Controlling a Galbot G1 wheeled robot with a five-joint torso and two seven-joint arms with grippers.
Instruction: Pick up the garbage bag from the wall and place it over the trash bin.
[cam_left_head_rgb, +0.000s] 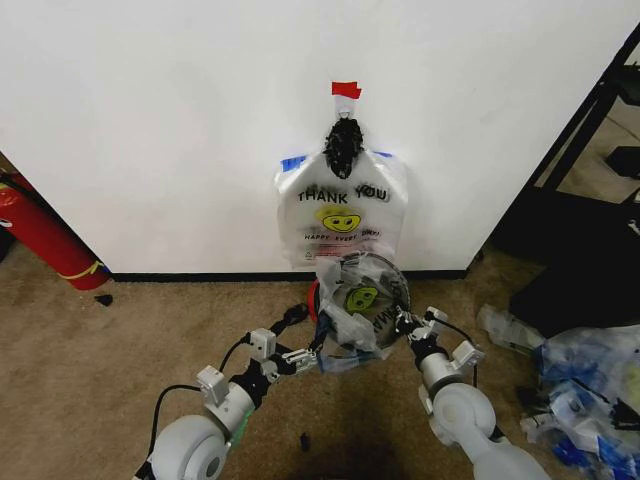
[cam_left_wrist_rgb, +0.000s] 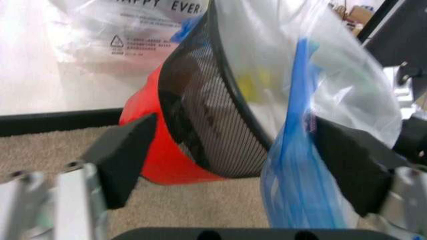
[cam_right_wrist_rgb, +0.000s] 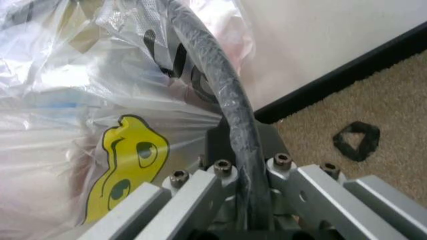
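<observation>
Thin, crinkly garbage bag (cam_left_head_rgb: 352, 305) half-draped over tilted mesh trash bin (cam_left_head_rgb: 392, 272) on carpet below wall (cam_left_head_rgb: 150, 120). Right gripper (cam_left_head_rgb: 404, 322) clamps bin rim with film over it. Left gripper (cam_left_head_rgb: 312, 352) spread wide, blue handle (cam_left_wrist_rgb: 293, 165) between pads. Likely light, slippery, tear-prone; best taken at handles or mouth edge. Bin holds bag's film alone.

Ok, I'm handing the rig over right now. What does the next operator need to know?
Left hand: open, pads either side of the trash bin wall and the bag's blue handle, gripping neither.
Right hand: shut on the bin's plastic-covered rim, opposite side.
Garbage bag: off the wall, draped over the bin's mouth, smiley facing up. The bin sits on the carpet below the hanging bundle of bags and looks tipped toward the robot.
Done: pick and drape.
Left: the bag looks bunched and the handle hangs outside, so seat it around the rim, then release.
</observation>
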